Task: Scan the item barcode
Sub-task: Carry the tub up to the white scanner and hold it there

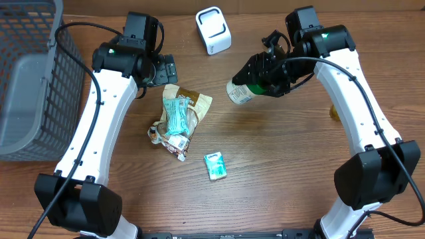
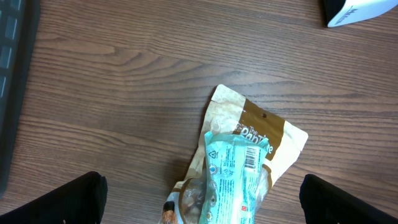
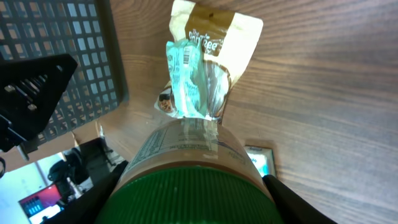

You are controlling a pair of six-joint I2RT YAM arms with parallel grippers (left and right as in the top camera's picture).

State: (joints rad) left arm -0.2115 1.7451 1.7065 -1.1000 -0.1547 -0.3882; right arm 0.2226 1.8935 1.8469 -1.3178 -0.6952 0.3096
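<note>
Clamped in the right gripper [image 1: 262, 76]: a green-lidded jar [image 1: 240, 91], gripped by its sides near the lid, seemingly clear of the table. Beyond that gripper and slightly to its left, a white scanner [image 1: 213, 30]. Straight ahead of the jar's base, a pile of snack packets [image 1: 178, 119]. Below the left gripper [image 1: 163, 70], fingers spread wide and holding nothing, that same pile.
</note>
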